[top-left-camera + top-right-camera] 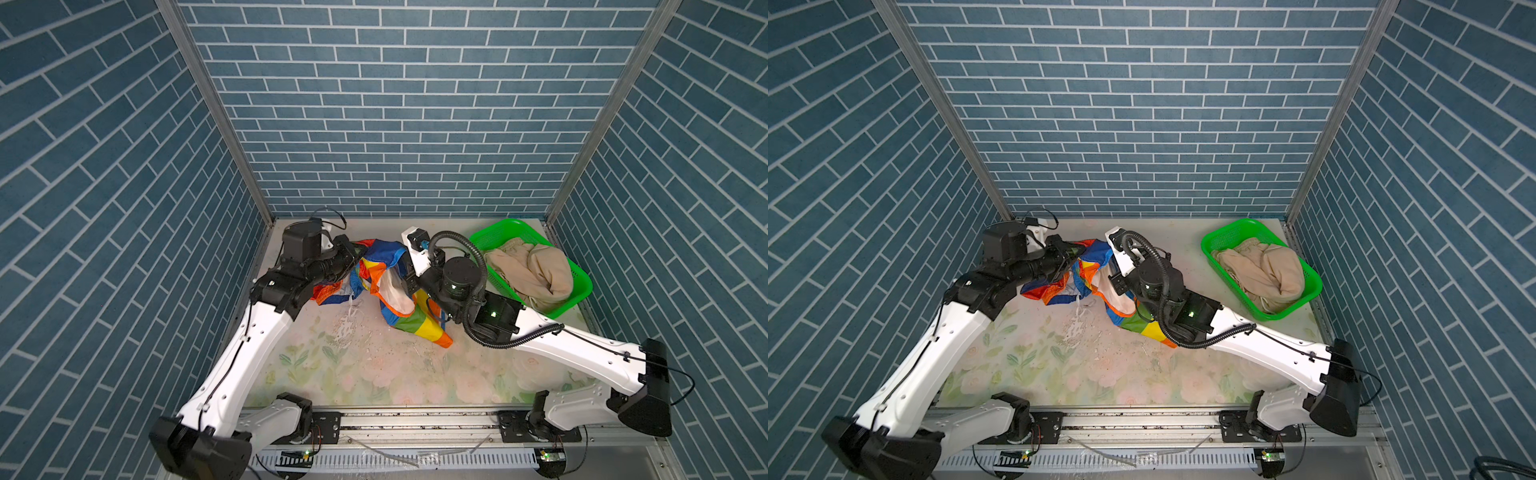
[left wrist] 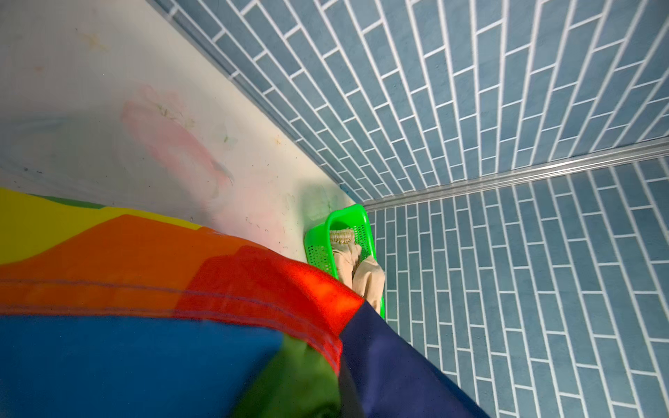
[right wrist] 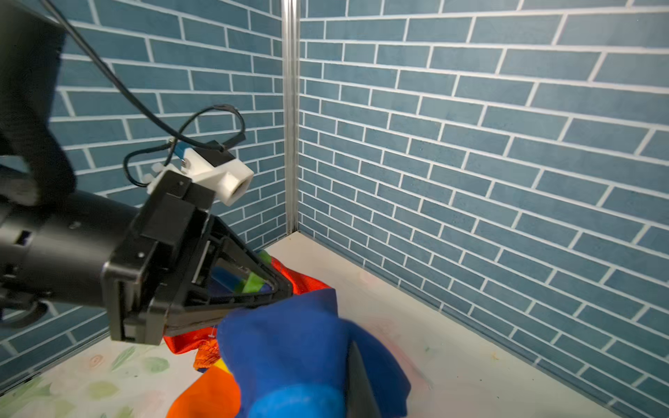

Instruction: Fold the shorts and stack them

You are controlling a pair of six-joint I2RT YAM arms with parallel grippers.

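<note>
The rainbow-striped shorts point(image 1: 415, 320) point(image 1: 1054, 291) hang bunched between both grippers over the back middle of the table, with their lower part resting on it. My left gripper point(image 1: 353, 254) point(image 1: 1069, 254) point(image 3: 284, 287) is shut on their left edge. In the left wrist view the fabric point(image 2: 144, 289) hides its jaws. My right gripper point(image 1: 404, 270) point(image 1: 1113, 272) is shut on the blue part point(image 3: 289, 343), and only one dark finger point(image 3: 358, 380) shows. The beige shorts point(image 1: 528, 270) point(image 1: 1262, 270) point(image 2: 356, 275) lie crumpled in the green basket.
The green basket point(image 1: 498, 232) point(image 1: 1225, 235) point(image 2: 318, 249) stands at the back right corner. Blue brick walls close in the table's back and both sides. The floral table cover point(image 1: 374, 374) has a scuffed white patch point(image 1: 347, 326) near the middle.
</note>
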